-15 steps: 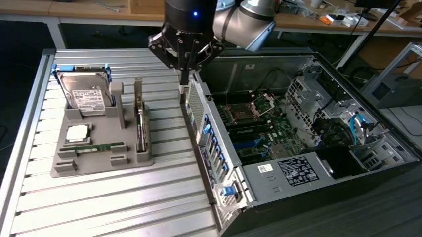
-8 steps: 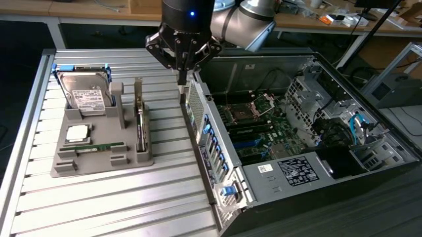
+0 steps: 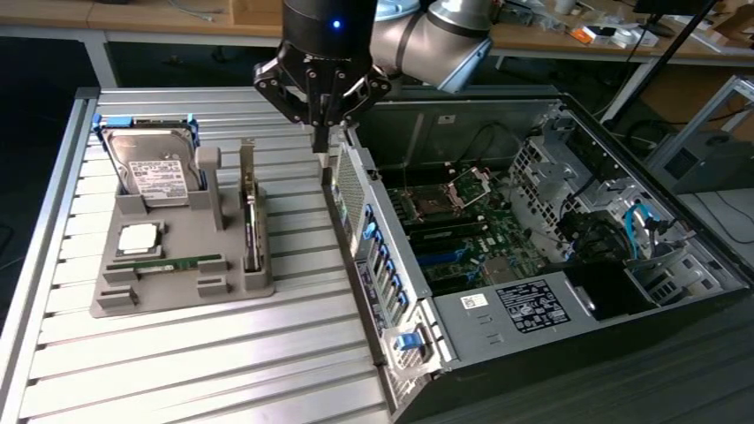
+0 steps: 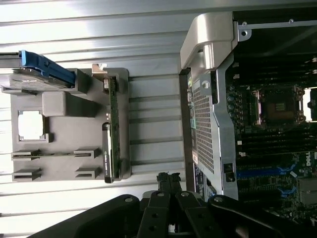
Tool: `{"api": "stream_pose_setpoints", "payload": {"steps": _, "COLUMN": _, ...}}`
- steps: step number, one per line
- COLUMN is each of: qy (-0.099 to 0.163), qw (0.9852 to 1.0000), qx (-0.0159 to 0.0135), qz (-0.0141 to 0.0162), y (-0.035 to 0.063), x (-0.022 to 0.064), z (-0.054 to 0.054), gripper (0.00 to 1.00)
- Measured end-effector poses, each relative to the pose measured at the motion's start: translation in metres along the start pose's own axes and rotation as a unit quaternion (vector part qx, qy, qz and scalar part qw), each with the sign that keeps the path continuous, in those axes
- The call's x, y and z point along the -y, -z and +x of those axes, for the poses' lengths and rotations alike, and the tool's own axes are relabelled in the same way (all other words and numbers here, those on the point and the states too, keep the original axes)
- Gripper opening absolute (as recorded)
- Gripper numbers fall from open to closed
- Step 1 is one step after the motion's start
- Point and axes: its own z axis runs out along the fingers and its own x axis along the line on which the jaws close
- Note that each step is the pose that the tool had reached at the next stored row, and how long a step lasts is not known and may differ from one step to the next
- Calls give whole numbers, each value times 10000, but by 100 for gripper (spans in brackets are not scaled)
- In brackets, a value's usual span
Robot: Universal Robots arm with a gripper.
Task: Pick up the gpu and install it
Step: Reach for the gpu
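The gpu (image 3: 251, 215) stands on edge in the slot of the grey holder (image 3: 177, 296) that lies nearest the computer case, green board up and its silver bracket at the far end. In the wrist view the gpu (image 4: 111, 134) runs along that same edge of the holder (image 4: 64, 104). My gripper (image 3: 318, 148) hangs shut and empty above the gap between the holder and the open computer case (image 3: 353, 203), toward the gpu's near end. The wrist view shows the gripper (image 4: 168, 179) with its fingers pressed together, apart from the gpu.
On the holder also sit a hard drive (image 3: 154, 168) in a blue frame, a square CPU (image 3: 139, 237) and a narrow RAM stick (image 3: 165, 263). The case lies on its side with the motherboard (image 3: 460, 238) exposed. A slatted metal table (image 3: 212, 362) carries everything.
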Motion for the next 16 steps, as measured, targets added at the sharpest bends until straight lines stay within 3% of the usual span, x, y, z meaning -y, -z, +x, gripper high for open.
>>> {"api": "stream_pose_setpoints", "payload": {"steps": 16, "qy": 0, "qw": 10000, "qx": 0, "qz": 0, "y": 3, "x": 9, "z": 121, "gripper": 11}}
